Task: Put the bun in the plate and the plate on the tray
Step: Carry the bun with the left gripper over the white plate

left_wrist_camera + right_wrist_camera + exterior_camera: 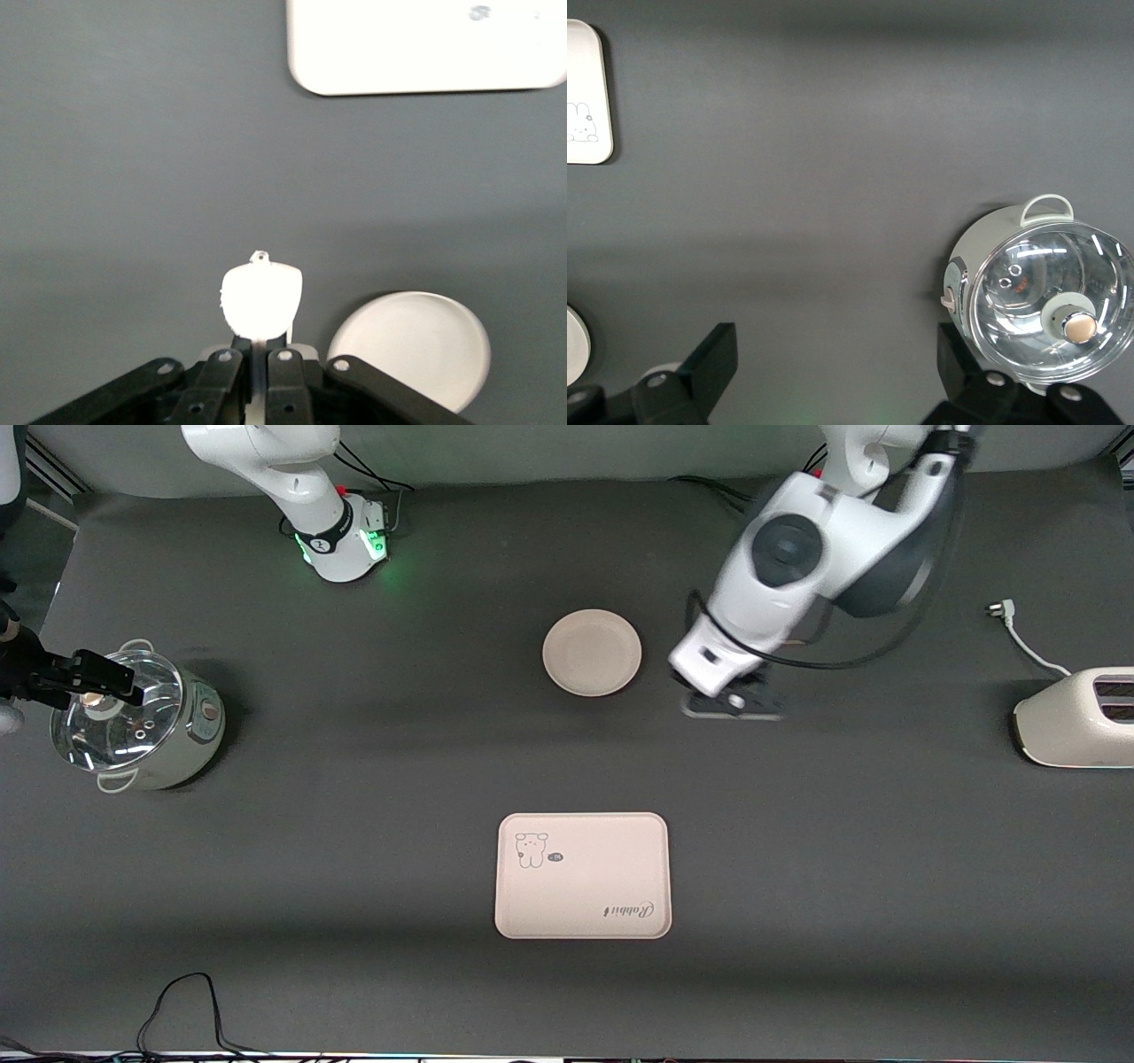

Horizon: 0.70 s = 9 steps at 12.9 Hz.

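Left tool pinches the bun beside the plate.
Front: left tool (732,701) high over the worktop (354,850) by the plate (592,652); tray (582,875) near the front edge. Left wrist: fingers pressed on the bun (261,299). Right wrist: right tool (833,376), spread, waits beside the pot (1041,297).
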{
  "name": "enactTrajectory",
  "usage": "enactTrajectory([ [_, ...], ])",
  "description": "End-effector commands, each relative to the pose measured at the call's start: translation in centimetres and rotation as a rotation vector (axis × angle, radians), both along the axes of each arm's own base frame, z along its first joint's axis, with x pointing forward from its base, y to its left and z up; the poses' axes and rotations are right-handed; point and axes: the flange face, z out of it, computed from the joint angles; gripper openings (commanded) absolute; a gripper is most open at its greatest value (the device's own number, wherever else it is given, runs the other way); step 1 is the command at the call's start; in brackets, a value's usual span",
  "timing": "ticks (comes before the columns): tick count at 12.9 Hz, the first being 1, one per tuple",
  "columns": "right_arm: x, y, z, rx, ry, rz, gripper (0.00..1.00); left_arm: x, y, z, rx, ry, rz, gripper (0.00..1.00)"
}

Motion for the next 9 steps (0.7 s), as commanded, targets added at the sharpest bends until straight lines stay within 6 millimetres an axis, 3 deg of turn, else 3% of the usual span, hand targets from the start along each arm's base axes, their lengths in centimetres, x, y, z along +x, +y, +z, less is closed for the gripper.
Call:
enactTrajectory([
  [1, 0.0, -0.1, 0.2, 0.006, -0.007, -0.009, 1.0, -4.5, -6.0, -5.1, -0.041, -0.012, 0.067, 0.0],
  [5, 0.0, -0.1, 0.2, 0.006, -0.007, -0.009, 1.0, -11.5, -13.2, -13.7, -0.043, -0.007, 0.121, 0.0],
  [7, 0.0, 0.0, 0.2, 0.006, -0.007, -0.007, 1.0, -12.9, -14.7, -17.0, -0.04, -0.023, 0.169, 0.0],
  [9, 0.0, -0.1, 0.2, 0.006, -0.007, -0.009, 1.0, -13.4, -14.9, -18.9, -0.019, -0.03, 0.144, 0.0],
])
